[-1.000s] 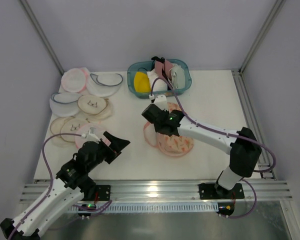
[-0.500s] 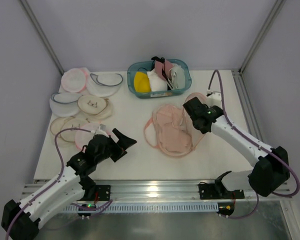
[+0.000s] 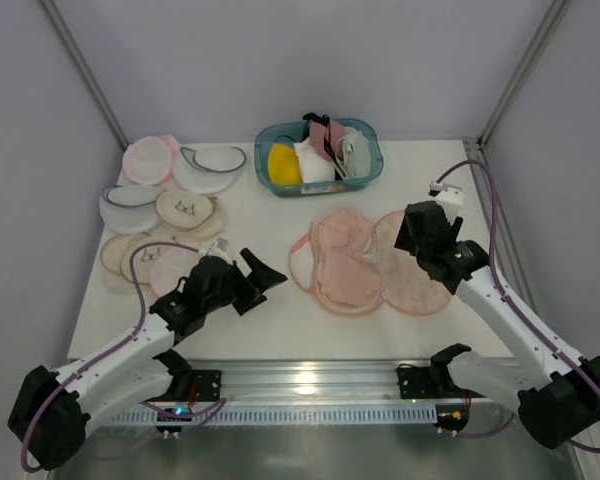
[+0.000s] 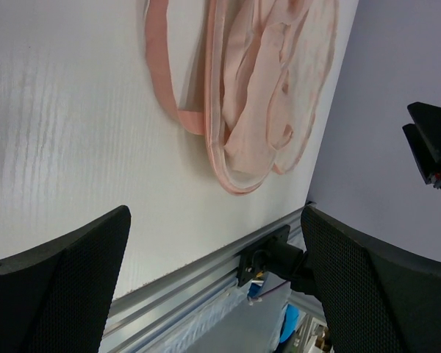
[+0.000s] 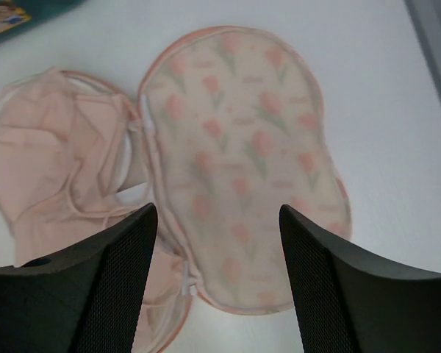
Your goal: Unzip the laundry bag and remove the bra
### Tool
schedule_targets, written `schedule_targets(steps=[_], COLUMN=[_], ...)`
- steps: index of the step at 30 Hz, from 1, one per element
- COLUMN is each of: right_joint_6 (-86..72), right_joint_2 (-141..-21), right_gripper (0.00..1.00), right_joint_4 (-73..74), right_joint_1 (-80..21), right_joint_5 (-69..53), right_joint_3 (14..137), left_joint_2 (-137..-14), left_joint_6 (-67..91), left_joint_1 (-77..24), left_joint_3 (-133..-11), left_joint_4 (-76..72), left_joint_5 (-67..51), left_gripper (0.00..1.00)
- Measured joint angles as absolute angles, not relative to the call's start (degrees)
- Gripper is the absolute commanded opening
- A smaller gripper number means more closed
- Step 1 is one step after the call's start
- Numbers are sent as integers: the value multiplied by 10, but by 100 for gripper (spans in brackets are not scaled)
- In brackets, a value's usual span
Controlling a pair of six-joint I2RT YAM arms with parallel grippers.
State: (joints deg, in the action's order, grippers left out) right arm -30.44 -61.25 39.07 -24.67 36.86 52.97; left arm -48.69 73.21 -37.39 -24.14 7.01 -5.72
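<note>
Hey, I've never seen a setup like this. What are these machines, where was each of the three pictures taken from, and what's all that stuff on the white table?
These are two robot arms bolted at the near edge of a white table. The wide picture comes from a fixed camera above and behind them. The other two come from a camera on each wrist, so the dark shapes at the bottom are that arm's own fingers. On the table lies a flowered laundry bag, unzipped and folded open, with a pale pink bra on its left half. Behind it stands a teal basket of garments, and round pouches lie at the far left. The left end effector and the right end effector are both open and hold nothing.
</note>
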Motion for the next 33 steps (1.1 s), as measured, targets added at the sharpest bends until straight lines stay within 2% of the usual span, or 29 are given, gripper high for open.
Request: schedule_targets(steps=[5,14,21,28,33], right_joint_6=[-261,-266,-275,-301,-328], right_joint_2=[-606,-832,-923,-991,-998], right_gripper=[71,68,66,52,40], right_joint_4=[287,51,-59,-175,-248], right_joint_1=[-246,-203,-184,-174,-172], right_joint_5=[194,-109,-223,-326,-392], right_joint_3=[503,422,416,415,398], left_joint_2=[-495,-453,-418,-420,-426], left_joint_6=[730,730,730,730,730], left_joint_1=[-374,-374,-374,-374,-374], left_joint_3=[-241,-241,-238,-231,-229], left_joint_4=[57,60,69,76,76], left_joint_5=[-64,-65,-56,-56,-56], left_gripper=[100,99,99,99,99])
